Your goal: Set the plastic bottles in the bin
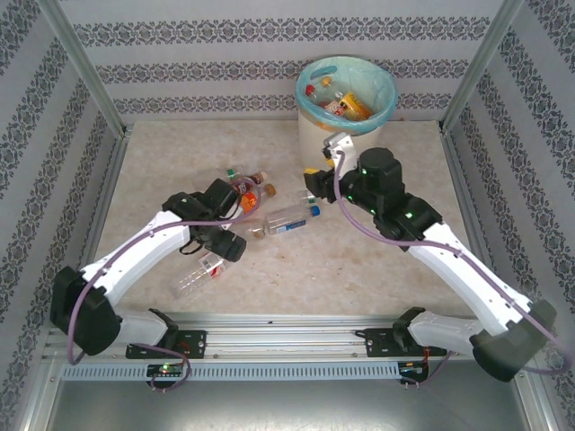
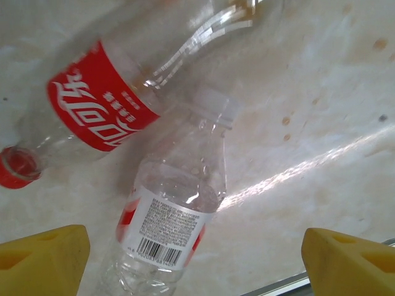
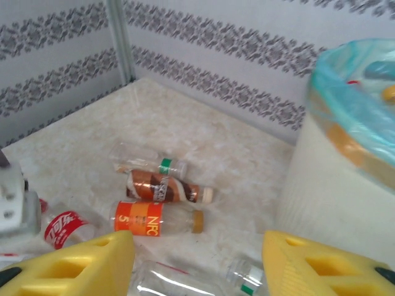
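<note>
Plastic bottles [image 1: 287, 218] lay on the bench [image 1: 359, 269], near and left of the bin [image 1: 388, 90]; I judged the left gripper [image 2: 191, 240] nearer, its fingers [image 2: 43, 259] apart with a white-labelled bottle [image 2: 176, 203] lying lengthwise between them, while the right gripper [image 3: 199, 246], less widely spread, hung beside the bin.

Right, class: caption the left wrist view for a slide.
Open left gripper above a red-labelled bottle and a white-labelled bottle.

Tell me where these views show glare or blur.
Left wrist view: a bright glare streak crosses the beige marbled table beside the clear plastic bottle with a white barcode label. Right wrist view: soft overall, the round cream-white bin with teal liner blurred. Top external view: even light, soft shadows.
</note>
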